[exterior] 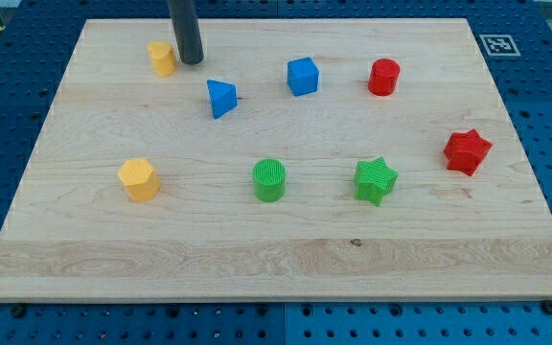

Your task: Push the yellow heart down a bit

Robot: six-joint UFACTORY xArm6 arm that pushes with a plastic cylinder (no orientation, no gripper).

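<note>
Pale wooden board (276, 259) on a blue pegboard bench, blocks scattered across it. Up in the view's top-left sits the yellow heart (162, 57), and my tip (191, 61) stands just beside it on the view's right, bare rod, holding nothing. Wrong side for a downward shove, I'd say (it needs to swing round above the heart first). Then a short, centred nudge toward the yellow hexagon (139, 178), stopping early.
</note>
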